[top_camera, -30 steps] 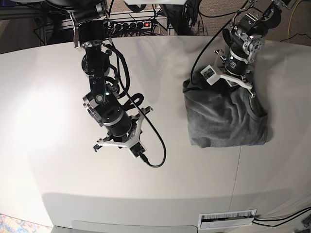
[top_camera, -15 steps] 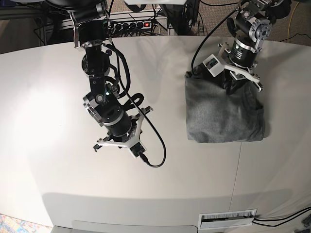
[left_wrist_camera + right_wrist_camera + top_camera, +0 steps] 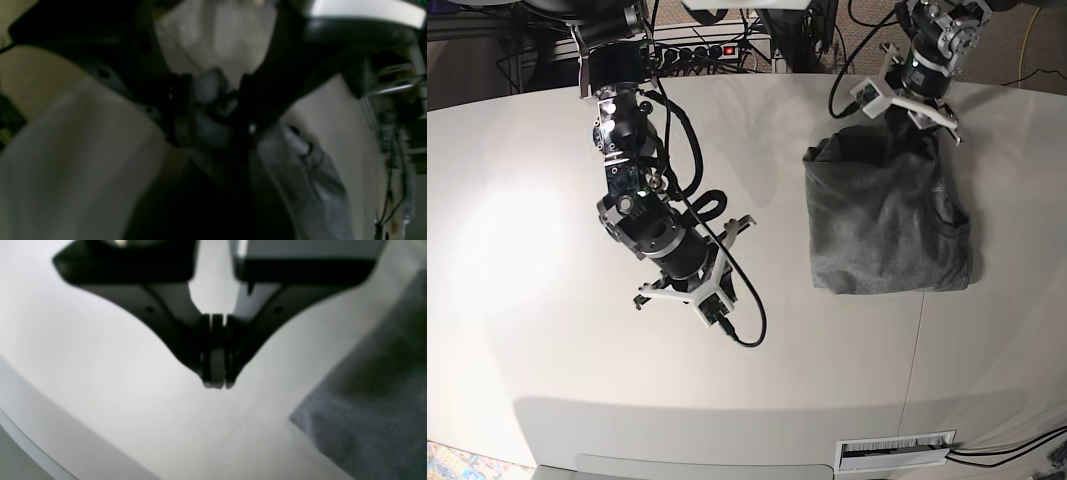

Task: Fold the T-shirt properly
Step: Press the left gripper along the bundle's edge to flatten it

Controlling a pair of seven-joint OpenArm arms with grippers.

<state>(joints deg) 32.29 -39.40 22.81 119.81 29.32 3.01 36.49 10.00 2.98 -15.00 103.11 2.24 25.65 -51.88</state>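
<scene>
**Grey shirt folded on the pale table**

The T-shirt (image 3: pixel 887 225) lay folded into a rough square on the white table (image 3: pixel 537 390), toward the left arm's side. The left gripper (image 3: pixel 911 118) hung at its far edge; its jaws were partly open. The right gripper (image 3: pixel 216 383) was pressed together over bare tabletop. A power strip (image 3: pixel 697 52) sat behind.

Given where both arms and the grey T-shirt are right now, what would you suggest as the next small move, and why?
Probably lift the left gripper clear of the T-shirt. The shirt lies as a compact folded rectangle on the table, and that gripper sits at its far edge, where the blurred wrist view shows cloth bunched between its fingers. The right gripper is shut, holding nothing, beside the shirt, so it need not move.
</scene>
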